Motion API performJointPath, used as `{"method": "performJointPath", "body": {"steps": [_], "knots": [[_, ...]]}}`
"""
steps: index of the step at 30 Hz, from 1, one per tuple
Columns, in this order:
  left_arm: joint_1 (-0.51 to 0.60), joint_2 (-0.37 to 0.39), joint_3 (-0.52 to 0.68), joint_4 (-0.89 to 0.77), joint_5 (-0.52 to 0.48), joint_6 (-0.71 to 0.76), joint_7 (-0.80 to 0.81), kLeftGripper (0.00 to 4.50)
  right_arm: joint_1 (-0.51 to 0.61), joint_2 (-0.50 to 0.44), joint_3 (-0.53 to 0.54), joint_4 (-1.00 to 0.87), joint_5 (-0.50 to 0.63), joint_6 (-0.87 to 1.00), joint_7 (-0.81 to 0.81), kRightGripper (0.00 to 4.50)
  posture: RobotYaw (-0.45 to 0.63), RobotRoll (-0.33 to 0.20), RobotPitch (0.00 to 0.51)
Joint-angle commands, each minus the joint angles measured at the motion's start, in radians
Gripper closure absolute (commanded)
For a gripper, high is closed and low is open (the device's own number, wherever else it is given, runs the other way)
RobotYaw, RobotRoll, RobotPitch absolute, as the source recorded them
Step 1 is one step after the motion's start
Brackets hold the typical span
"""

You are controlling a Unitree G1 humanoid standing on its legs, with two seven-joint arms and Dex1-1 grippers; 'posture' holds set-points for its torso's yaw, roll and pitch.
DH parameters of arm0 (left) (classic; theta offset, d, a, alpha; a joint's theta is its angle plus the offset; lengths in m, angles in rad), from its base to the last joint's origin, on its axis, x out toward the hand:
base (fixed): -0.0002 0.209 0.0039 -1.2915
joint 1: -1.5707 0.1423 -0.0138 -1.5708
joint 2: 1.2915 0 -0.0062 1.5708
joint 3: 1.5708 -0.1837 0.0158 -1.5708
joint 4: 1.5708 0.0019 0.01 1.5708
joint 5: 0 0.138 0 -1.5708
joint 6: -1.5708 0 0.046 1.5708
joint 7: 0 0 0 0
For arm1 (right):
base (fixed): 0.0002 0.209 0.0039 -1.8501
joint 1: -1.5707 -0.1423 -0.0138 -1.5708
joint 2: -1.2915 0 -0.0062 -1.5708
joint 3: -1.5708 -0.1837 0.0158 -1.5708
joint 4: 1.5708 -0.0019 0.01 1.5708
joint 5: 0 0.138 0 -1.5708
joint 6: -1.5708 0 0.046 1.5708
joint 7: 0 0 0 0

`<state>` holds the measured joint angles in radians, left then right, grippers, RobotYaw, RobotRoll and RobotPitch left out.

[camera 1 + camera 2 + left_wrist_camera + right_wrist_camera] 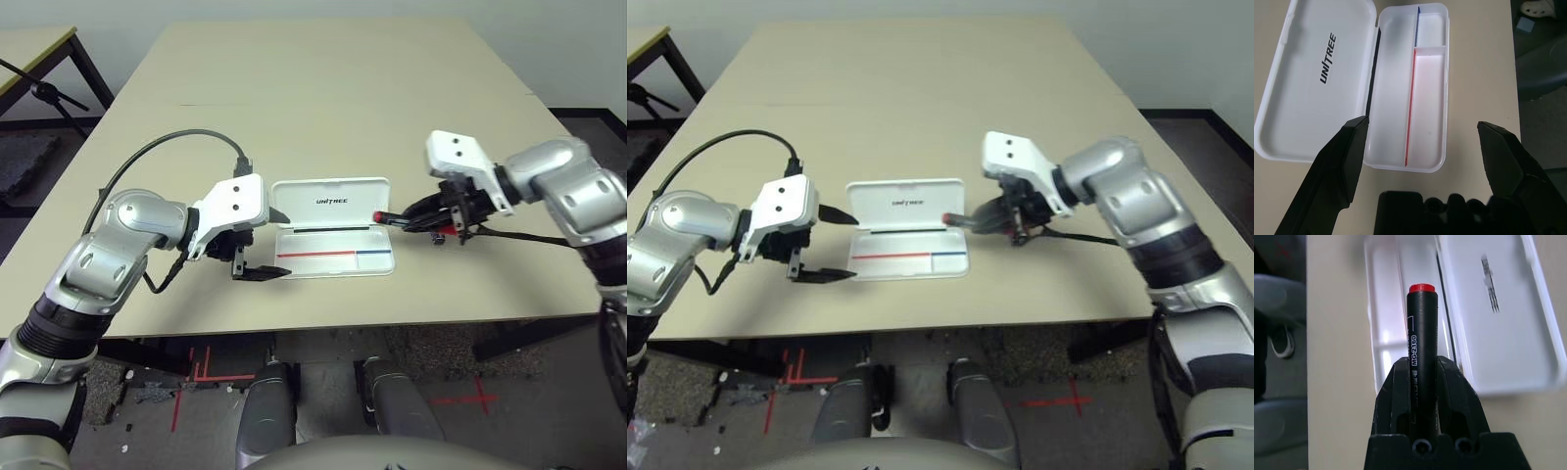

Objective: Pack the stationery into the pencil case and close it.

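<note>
Marker in my right gripper (428,217), white pencil case (333,242) open on the tan table (323,88).

Right fingers clamp the marker (1421,357), its red end apparently over the case's right edge. Left gripper (257,249) fingers apart, beside the tray's left end.

- The right gripper's (1422,382) two black fingers (1391,396) are clamped on a black cylindrical marker with a red end (1421,347), one on each side of its barrel.
- White lettering, "MG-2160", runs along the marker's barrel.
- The marker's red end points out over a white hard plastic hinged pencil case (1498,333), which lies open on a beige table (1337,333).
- The red end sits over the case's tray (1386,313), near the hinge line.
- The lid (1508,318) lies flat beside the tray and bears blurred dark lettering.
</note>
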<state>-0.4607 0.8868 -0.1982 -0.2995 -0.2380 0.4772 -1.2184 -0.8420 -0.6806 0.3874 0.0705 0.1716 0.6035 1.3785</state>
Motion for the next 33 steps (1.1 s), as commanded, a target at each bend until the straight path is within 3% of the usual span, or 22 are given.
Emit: {"method": "performJointPath", "body": {"steps": [1, 7, 24, 33], "knots": [[0.009, 0.005, -0.002, -0.014, 0.005, 0.010, 0.012, 0.00, -0.017, 0.039, 0.042, 0.005, -0.026, 0.000, -0.015, 4.01, 0.02, 0.000, 0.092], [0.011, 0.000, -0.007, -0.010, 0.016, -0.006, 0.028, 0.00, -0.030, 0.119, 0.135, 0.046, -0.153, -0.021, -0.115, 4.01, 0.04, 0.000, 0.092], [0.046, 0.015, -0.003, -0.001, 0.040, -0.027, 0.046, 0.00, -0.019, 0.259, 0.203, 0.162, -0.294, -0.140, -0.217, 4.01, 0.06, 0.000, 0.096], [0.051, 0.024, 0.000, 0.007, 0.081, 0.003, 0.080, 0.00, -0.017, 0.258, 0.142, 0.158, -0.269, -0.191, -0.203, 0.65, 0.07, 0.000, 0.103]]}}
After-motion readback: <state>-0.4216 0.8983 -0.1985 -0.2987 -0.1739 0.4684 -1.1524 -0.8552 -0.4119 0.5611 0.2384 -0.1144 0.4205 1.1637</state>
